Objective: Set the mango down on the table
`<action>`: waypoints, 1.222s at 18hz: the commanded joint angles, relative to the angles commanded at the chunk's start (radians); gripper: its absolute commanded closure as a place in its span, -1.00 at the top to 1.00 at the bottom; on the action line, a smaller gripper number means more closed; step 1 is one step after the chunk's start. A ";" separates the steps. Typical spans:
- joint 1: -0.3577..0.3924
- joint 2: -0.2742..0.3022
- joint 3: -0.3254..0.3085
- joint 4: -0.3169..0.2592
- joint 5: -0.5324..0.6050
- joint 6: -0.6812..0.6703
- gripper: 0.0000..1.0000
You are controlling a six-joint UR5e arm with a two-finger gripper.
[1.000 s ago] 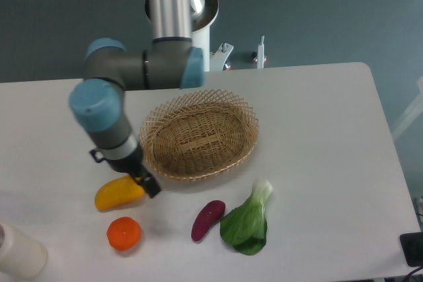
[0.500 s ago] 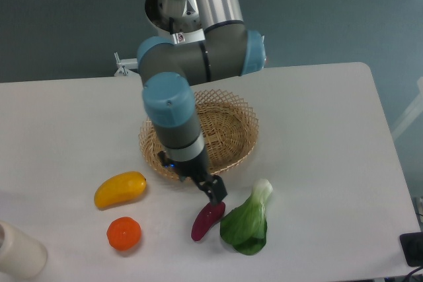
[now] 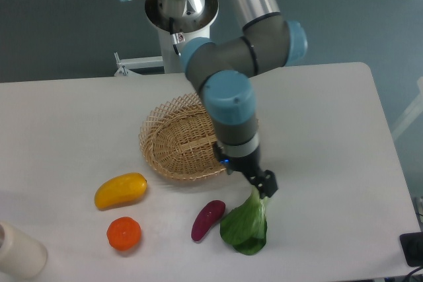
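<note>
The mango [image 3: 120, 190] lies on its side on the white desk [image 3: 317, 130], toward the front left, nothing touching it. An orange [image 3: 124, 234] sits just in front of it, apart from it by a small gap. A wicker basket [image 3: 178, 140] stands behind and to the right of the mango, near the middle of the desk. An eggplant [image 3: 207, 219] lies in front of the basket, and a leafy green [image 3: 246, 226] lies just beside the eggplant on its right. At the front left corner a pale cylinder [image 3: 18, 250] is partly cut off by the frame edge.

The arm [image 3: 228, 90] reaches over the right part of the basket, well apart from the mango. Its jaws [image 3: 265, 185] hang over the top end of the leafy green, where its stalk is. They are seen from behind as a dark block, so I cannot tell whether they are spread or pressed together, nor whether they touch the stalk.
</note>
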 joint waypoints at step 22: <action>0.152 0.005 0.014 -0.071 -0.075 0.229 1.00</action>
